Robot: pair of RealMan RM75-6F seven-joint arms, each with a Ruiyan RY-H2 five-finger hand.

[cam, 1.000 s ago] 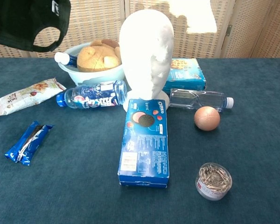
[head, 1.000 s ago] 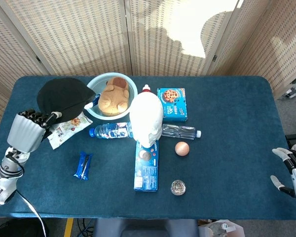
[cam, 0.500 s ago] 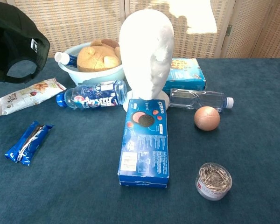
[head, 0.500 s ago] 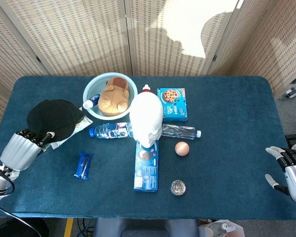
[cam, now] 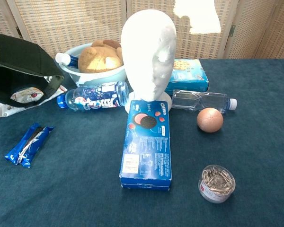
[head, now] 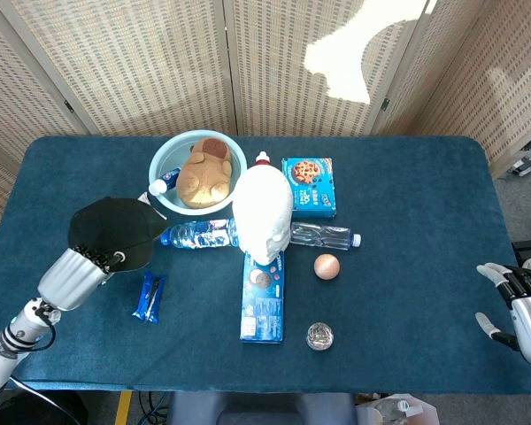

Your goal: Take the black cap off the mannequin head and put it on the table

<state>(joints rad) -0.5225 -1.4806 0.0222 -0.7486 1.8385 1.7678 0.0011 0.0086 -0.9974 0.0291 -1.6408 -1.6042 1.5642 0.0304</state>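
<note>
Blue table [head: 407,177], black cap [head: 112,232] gripped by left hand [head: 75,274] hiding snack packet [cam: 20,97], bowl [head: 165,159] holding plush toy [head: 203,173], right hand [head: 520,305] empty, fingers spread.

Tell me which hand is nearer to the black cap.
Left. The left hand grips the black cap at its edge, low over the table's left side. The right hand hangs open over the table's far right edge, holding nothing.

Head view high above, looking down on whole table [head: 407,177], chest view low, close, level, both sharing mannequin head [head: 262,212].
</note>
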